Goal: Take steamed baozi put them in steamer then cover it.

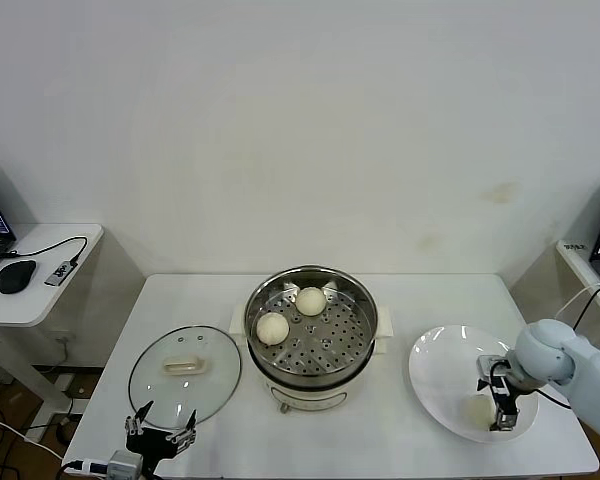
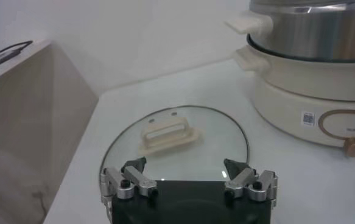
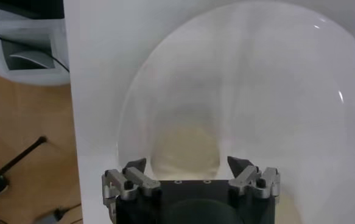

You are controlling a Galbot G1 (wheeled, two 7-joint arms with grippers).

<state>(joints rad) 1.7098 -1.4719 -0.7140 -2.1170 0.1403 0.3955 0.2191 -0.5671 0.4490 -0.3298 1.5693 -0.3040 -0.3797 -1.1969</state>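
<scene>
Right pincer (image 3: pixel 190 165) spread wide over baozi (image 3: pixel 186 152) on white plate (image 3: pixel 274 73)

Bright, even, diffuse light; soft shadows only. Glare streaks on the steamer (image 1: pixel 311 327) rim and on the white plate (image 3: pixel 274 91), right of frame. Soft, blurred bun (image 3: pixel 186 152) just ahead of the right hand (image 3: pixel 187 165). Slightly hazy left wrist view.

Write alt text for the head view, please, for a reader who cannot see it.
The right gripper hangs open over a baozi on the white plate. Two baozi already sit in the steamer; the glass cover lies beside it, near the open left gripper.
</scene>
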